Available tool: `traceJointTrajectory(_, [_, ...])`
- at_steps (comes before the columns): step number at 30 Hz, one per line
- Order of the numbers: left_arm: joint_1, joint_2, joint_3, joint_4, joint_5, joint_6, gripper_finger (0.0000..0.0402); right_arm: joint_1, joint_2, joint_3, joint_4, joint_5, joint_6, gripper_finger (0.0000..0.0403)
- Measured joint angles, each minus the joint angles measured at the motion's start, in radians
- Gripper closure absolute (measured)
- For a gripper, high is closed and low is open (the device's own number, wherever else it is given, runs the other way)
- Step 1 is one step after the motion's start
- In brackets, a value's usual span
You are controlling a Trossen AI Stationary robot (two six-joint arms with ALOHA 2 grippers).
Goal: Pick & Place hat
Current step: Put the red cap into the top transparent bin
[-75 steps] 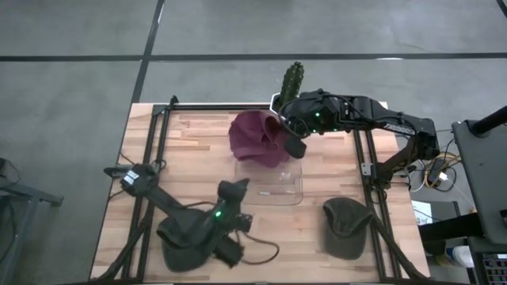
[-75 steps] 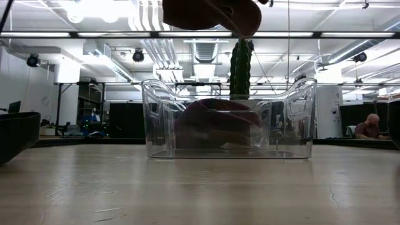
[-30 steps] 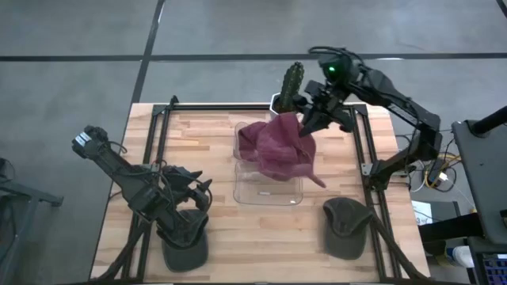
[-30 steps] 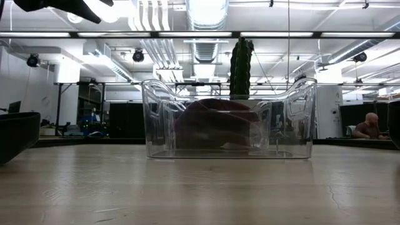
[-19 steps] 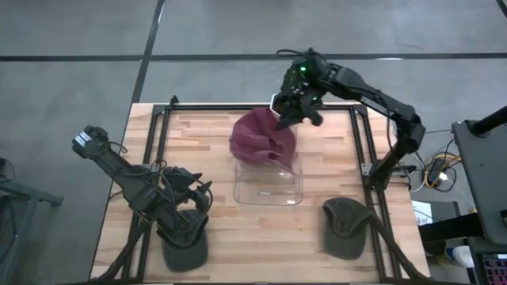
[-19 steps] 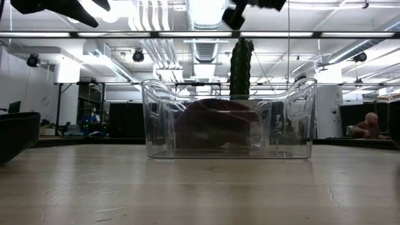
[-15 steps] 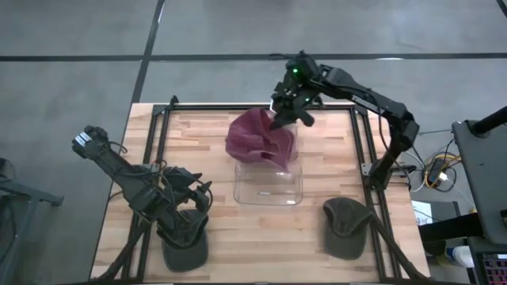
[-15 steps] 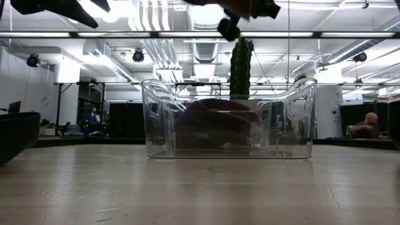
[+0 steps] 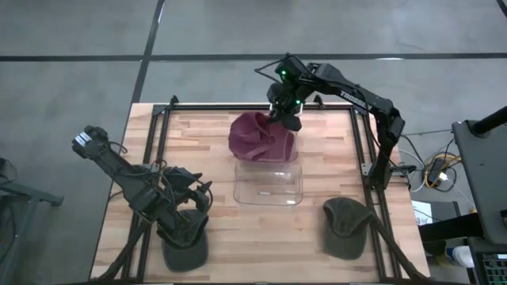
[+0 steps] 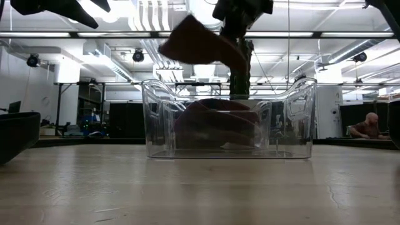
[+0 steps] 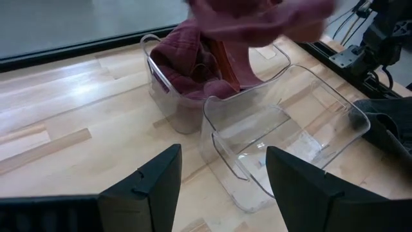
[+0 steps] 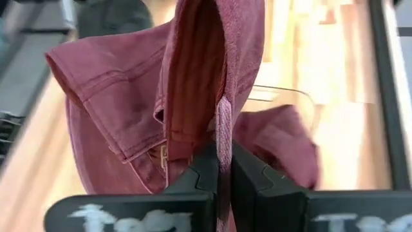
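Overhead, the left tool sits at the near-left of the wooden table, its fingers spread apart and empty, above a dark green hat. Two clear bins stand at the table's middle: the near bin holds nothing, and the far bin holds a maroon hat. The right tool is clamped on the fabric of a second maroon hat, which hangs above the far bin. A cactus stands behind the bins. Another dark green hat lies at the near-right.
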Motion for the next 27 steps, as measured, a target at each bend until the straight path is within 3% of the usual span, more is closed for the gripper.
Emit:
traceJointTrajectory(7, [0.0,0.0,-0.001,0.02,0.0,-0.01,0.0184,0.01,0.058,0.054,-0.06,0.156,-0.086,0.0391])
traceJointTrajectory(12, [0.0,0.0,-0.001,0.021,0.0,-0.011,0.0184,0.014,0.089,0.052,-0.071,0.188,-0.096,0.0391])
traceJointTrajectory(16, [0.0,0.0,-0.001,0.022,0.0,-0.011,0.0184,0.024,0.107,0.046,-0.071,0.293,-0.1,0.0391])
traceJointTrajectory(27, [0.001,0.0,-0.001,0.021,0.0,-0.009,0.0184,0.029,0.111,0.018,-0.044,0.3,-0.1,0.0391])
